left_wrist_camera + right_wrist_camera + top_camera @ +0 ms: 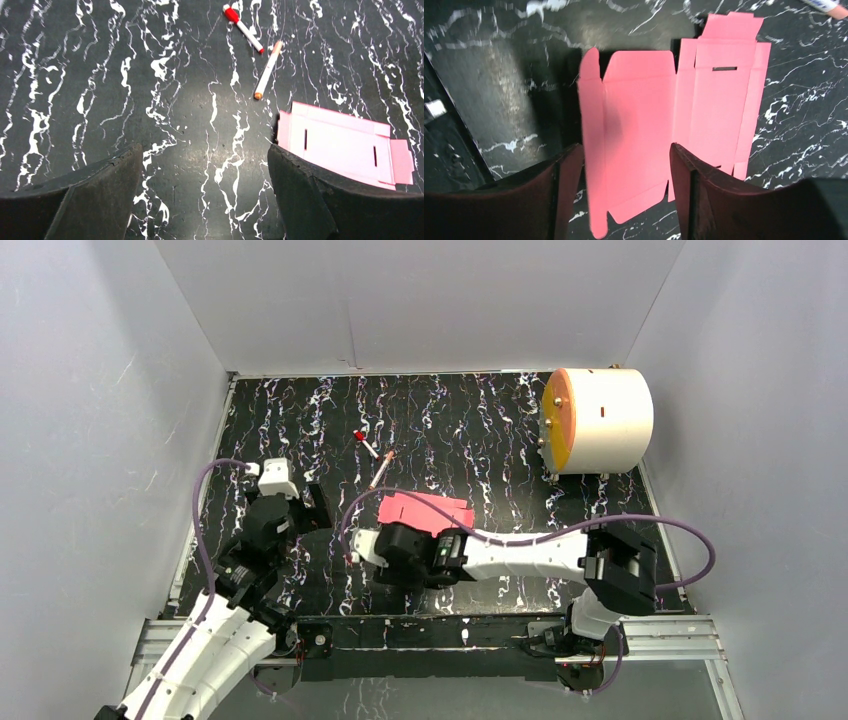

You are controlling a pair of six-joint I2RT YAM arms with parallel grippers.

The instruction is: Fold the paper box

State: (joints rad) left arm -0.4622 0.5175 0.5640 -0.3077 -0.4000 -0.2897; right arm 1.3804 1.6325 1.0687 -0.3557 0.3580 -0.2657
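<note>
The paper box (425, 510) is a flat pink die-cut sheet with flaps and slits, lying on the black marbled table. In the right wrist view the paper box (639, 125) lies spread out, its left panel and side flap running between and below the fingers. My right gripper (626, 165) is open over the sheet's near edge, its fingers on either side of that panel; from above, my right gripper (405, 532) sits at the sheet's near-left corner. My left gripper (205, 170) is wide open over bare table, with the paper box (340, 145) just beyond its right finger. From above, my left gripper (295, 510) is left of the sheet.
Two thin pens, one red-capped (365, 443) and one pale (382, 470), lie beyond the sheet. A big white cylinder with an orange face (600, 420) lies at the back right. White walls enclose the table on three sides.
</note>
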